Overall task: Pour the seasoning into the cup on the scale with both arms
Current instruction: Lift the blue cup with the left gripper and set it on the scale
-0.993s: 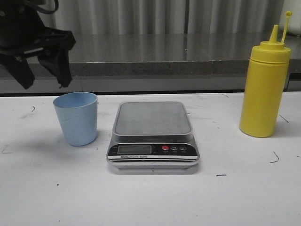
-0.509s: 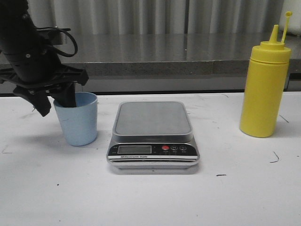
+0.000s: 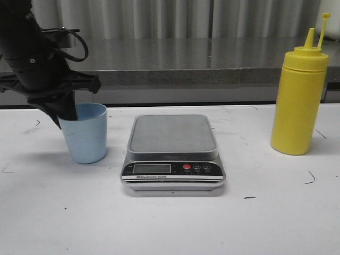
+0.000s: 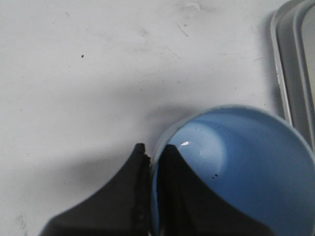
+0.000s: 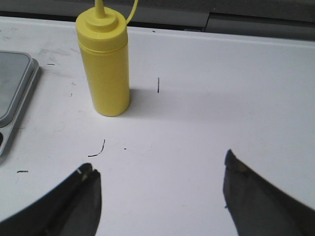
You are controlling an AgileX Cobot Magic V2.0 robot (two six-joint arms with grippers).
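Observation:
The light blue cup [image 3: 84, 133] stands on the white table left of the silver scale [image 3: 172, 153]. My left gripper [image 3: 62, 114] is shut on the cup's left rim, one finger inside and one outside; the left wrist view shows the rim pinched between the two black fingers [image 4: 170, 191] and the cup's empty inside [image 4: 241, 177]. The yellow seasoning bottle [image 3: 299, 95] stands upright at the right, its cap tether up. The right wrist view shows the bottle [image 5: 104, 61] ahead of my right gripper [image 5: 160, 169], which is open, empty and well short of it.
The scale's edge shows in the left wrist view [image 4: 290, 73] next to the cup, and in the right wrist view [image 5: 15, 93] beside the bottle. A grey ledge [image 3: 186, 64] runs behind the table. Small black marks dot the tabletop.
My left gripper came down from above onto the cup's left rim and closed on it. The cup has shifted slightly left. The bottle and scale have not moved.

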